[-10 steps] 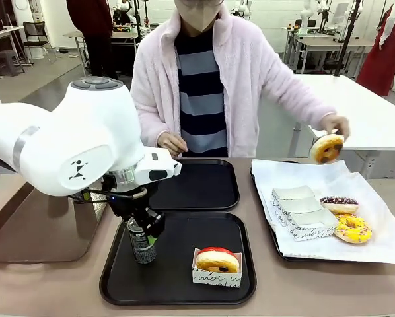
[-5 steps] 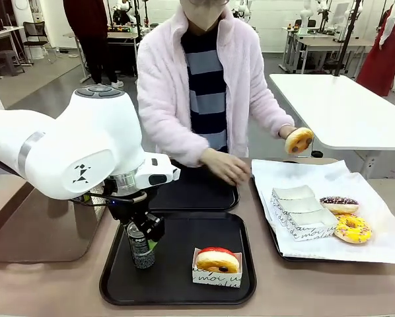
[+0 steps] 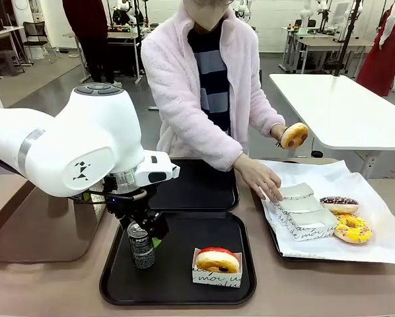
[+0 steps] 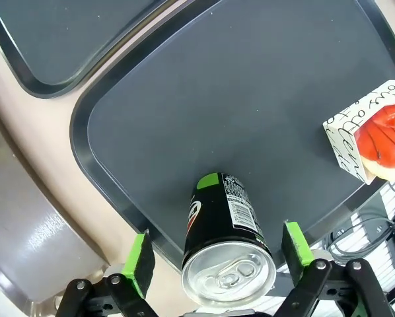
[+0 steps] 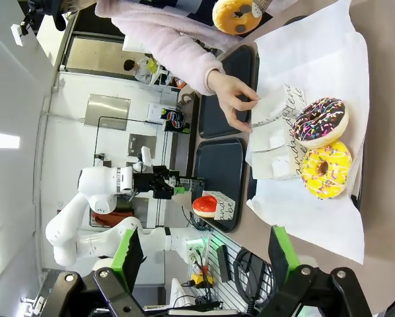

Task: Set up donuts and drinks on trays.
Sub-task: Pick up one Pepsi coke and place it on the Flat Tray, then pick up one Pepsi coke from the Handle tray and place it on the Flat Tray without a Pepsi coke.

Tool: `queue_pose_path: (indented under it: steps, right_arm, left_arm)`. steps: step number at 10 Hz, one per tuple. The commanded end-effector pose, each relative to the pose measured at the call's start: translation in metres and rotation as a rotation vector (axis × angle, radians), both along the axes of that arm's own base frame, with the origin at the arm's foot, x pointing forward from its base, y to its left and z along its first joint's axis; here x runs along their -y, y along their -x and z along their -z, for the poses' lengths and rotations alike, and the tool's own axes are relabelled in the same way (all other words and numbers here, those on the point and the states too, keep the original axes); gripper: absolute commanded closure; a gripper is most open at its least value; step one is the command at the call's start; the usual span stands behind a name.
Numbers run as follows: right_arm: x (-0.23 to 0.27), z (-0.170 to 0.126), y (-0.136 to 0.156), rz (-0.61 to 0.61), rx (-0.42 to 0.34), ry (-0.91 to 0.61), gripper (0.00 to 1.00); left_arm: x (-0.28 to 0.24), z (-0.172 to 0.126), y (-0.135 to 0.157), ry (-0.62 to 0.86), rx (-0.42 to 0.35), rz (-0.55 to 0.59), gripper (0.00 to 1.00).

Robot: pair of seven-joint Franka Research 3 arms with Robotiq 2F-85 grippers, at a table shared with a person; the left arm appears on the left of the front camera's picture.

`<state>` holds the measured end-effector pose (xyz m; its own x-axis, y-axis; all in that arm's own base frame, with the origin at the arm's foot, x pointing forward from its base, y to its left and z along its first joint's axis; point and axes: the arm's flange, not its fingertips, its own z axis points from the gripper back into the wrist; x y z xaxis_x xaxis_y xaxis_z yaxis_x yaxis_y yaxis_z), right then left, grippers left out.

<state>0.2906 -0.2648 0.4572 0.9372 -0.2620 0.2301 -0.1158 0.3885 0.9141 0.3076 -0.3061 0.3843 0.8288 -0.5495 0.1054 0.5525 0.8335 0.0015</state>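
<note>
Left wrist view: I log my left gripper (image 4: 218, 251) spread open, its green pads clear of one slim black can (image 4: 227, 257), silver-topped and upright on the near tray (image 4: 250, 99). Front view: two matte black rounded-square trays, near tray and far tray (image 3: 204, 188); one red-iced ring donut (image 3: 217, 261) in a lettered paper sleeve sits on the near one. Right wrist view: my right gripper (image 5: 204, 254) gapes open.

Tool (image 4: 218, 251) spread either side of can (image 4: 224, 218), red-iced donut (image 4: 384, 134) on same tray (image 4: 250, 99)

Left gripper (image 4: 217, 254) points down around the can (image 4: 218, 205), jaws spread clear of both its sides. Right gripper (image 5: 204, 251), well away from the can, stands wide and empty.
</note>
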Motion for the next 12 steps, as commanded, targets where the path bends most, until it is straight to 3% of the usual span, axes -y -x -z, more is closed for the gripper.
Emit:
queue_pose_path:
  steps: [1, 4, 8, 12]
  right_arm:
    - [0.000, 0.001, -0.001, 0.004, 0.008, -0.001, 0.00]
    - [0.000, 0.001, -0.001, 0.004, 0.008, -0.001, 0.00]
    - [0.000, 0.001, -0.001, 0.004, 0.008, -0.001, 0.00]
    - [0.000, 0.001, -0.001, 0.004, 0.008, -0.001, 0.00]
  left_arm:
    - [0.003, -0.001, -0.002, -0.008, -0.016, -0.007, 0.00]
    - [0.009, -0.046, 0.001, -0.044, -0.047, -0.048, 0.00]
    - [0.009, -0.100, 0.016, -0.025, -0.031, -0.026, 0.00]
    - [0.013, -0.097, 0.012, -0.031, -0.024, -0.014, 0.00]
